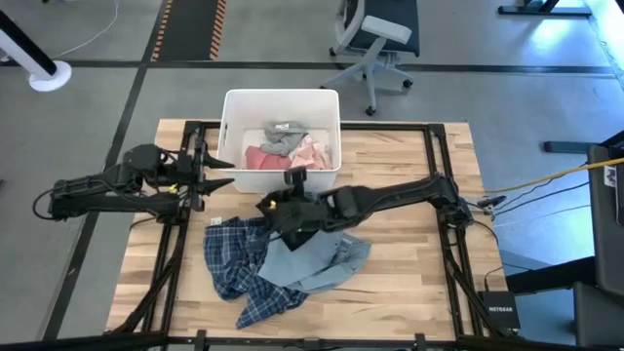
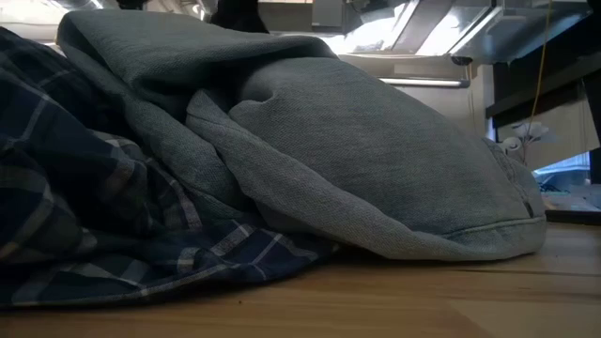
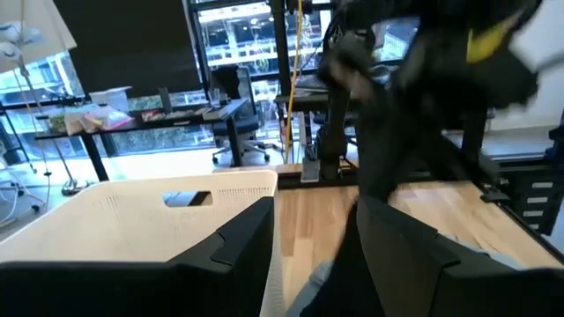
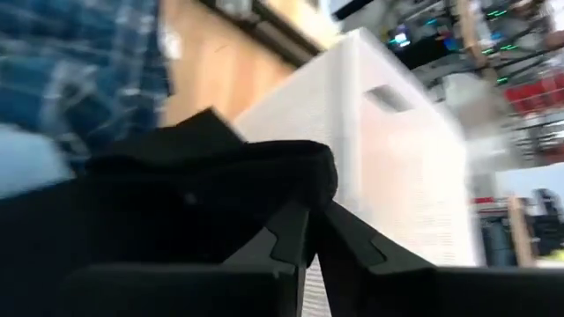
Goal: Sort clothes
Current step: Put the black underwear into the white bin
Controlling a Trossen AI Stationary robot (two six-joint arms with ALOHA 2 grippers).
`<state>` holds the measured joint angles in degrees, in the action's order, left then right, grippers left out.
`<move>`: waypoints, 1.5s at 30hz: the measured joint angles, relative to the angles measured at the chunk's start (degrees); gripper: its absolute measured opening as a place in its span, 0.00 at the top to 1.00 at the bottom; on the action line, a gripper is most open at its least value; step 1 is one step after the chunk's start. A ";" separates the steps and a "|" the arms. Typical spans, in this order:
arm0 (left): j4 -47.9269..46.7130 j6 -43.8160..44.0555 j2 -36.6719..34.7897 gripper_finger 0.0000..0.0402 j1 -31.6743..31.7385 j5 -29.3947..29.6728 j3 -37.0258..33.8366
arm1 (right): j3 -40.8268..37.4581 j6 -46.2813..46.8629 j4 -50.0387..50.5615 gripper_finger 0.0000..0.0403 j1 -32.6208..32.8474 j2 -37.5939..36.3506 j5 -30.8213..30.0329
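High view. The white bin (image 1: 281, 100) is my landmark, at the table's far edge. It already holds a grey piece (image 1: 284, 134) and pink pieces (image 1: 310, 154). The right gripper (image 1: 290, 216) sits just in front of the bin's near wall with a black piece (image 1: 297, 226) bunched at its tip. The plaid shirt (image 1: 244, 268) and the grey-blue piece (image 1: 314, 258) lie heaped together further out from the bin, overlapping. The left gripper (image 1: 220, 173) waits beside the bin's left wall, fingers spread, nothing in them.

Low view. The grey-blue piece (image 2: 376, 160) is draped over the plaid shirt (image 2: 103, 225). Neither gripper can be made out here.

Left wrist view. The left fingers (image 3: 242, 242) are parted and empty, with the bin (image 3: 141, 220) close beside them. The right arm is dark and blurred beyond.

Right wrist view. Fingers (image 4: 291, 236) are pinched together on black cloth (image 4: 203, 176), with the bin wall (image 4: 388, 176) immediately ahead.

Risks, as I judge them:
- The black piece looks thinly pinched, so it could slip free before clearing the bin rim.
- A trailing hem may snag the heap and drag the grey-blue piece or the shirt along.
- The right gripper is close to the near wall. A low approach could knock the bin or shove it toward the waiting left gripper.
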<state>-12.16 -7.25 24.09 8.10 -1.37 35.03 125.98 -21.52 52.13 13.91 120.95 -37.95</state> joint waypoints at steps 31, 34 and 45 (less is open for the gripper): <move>-0.59 -0.66 1.15 0.60 0.02 0.04 -0.03 | 8.07 -23.97 -26.47 0.94 -20.47 -5.64 -9.24; -0.57 -0.66 1.15 0.60 0.02 0.04 -0.03 | 6.43 -18.37 -23.79 0.93 -22.04 -5.64 -6.36; -0.52 -0.66 1.18 0.60 0.02 0.04 -0.03 | 0.84 -4.70 -13.83 0.76 -24.09 -5.60 -1.43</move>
<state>-12.69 -7.90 25.27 8.12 -1.32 34.99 126.81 -26.23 38.31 -10.18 115.35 -39.38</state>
